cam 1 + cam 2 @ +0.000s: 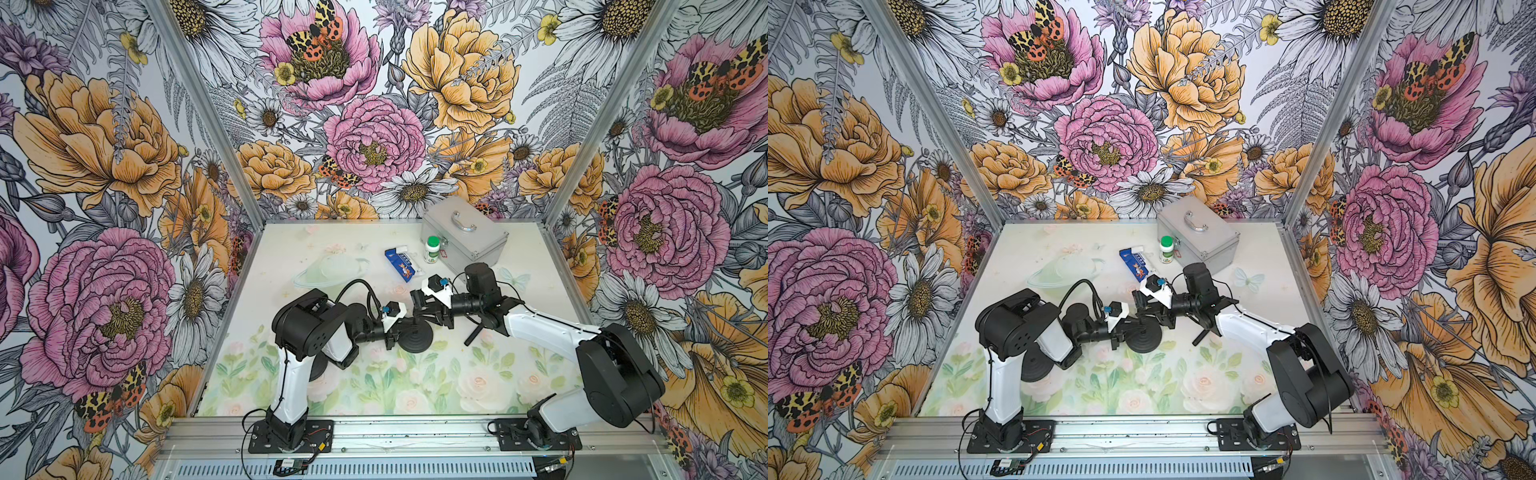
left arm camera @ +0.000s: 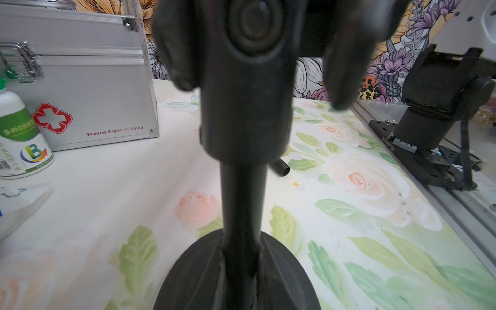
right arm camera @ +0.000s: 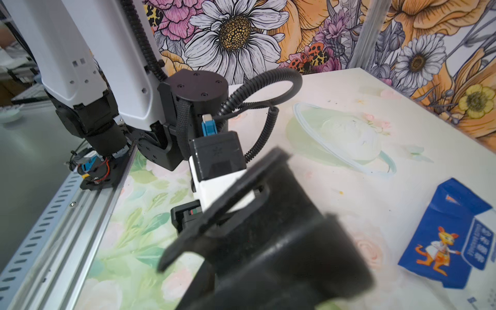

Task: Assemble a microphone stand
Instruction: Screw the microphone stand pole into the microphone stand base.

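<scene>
The black microphone stand (image 2: 243,193), a thin pole on a round ribbed base (image 1: 415,338), stands mid-bench (image 1: 374,395) with its long axis upright and its top pointing up. The left fingers (image 1: 390,338) are clamped tight on the pole, likely to steady it. The right fingers (image 1: 417,300) straddle the top fitting (image 2: 247,112); I cannot tell whether they grip it.

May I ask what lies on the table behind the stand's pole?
A black tube lies there; in the left wrist view only its open end shows, the pole covering the rest.

Silver case (image 2: 80,80) reads "GLosen No.B0169", red cross; bottle (image 2: 21,128) shows "B".
</scene>
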### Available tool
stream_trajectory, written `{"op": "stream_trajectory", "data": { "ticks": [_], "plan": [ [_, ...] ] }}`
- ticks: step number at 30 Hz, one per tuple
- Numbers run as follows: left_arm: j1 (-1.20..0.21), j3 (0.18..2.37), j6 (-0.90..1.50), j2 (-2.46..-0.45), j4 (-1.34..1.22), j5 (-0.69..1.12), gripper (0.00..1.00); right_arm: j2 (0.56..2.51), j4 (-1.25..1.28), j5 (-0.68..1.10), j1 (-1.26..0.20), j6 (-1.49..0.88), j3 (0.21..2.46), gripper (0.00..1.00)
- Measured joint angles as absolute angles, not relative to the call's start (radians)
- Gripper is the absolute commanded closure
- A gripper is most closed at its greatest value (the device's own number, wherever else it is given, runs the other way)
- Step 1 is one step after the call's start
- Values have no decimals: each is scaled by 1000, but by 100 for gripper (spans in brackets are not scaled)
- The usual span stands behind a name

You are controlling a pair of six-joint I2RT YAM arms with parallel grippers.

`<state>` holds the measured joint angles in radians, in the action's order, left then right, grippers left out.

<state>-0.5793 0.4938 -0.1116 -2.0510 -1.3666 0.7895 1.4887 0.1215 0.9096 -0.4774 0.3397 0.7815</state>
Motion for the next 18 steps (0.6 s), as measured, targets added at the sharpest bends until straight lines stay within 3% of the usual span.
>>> {"op": "stream_trajectory", "data": {
  "ticks": [2, 8, 12, 16, 18],
  "plan": [
    [-579, 496, -109, -2051, -1362, 789, 80, 1495, 133, 900, -474, 349, 783, 86],
    [-580, 497, -109, -2051, -1349, 780, 68, 1429, 368, 731, -527, 205, 637, 100],
    [-585, 497, -111, -2051, -1342, 770, 65, 1349, 606, 355, -672, 56, 474, 100],
    [-587, 497, -112, -2051, -1334, 765, 72, 1330, 685, 79, -775, -49, 421, 98],
    [-587, 497, -112, -2051, -1332, 764, 75, 1330, 680, 57, -781, -61, 423, 78]
  ]
}}
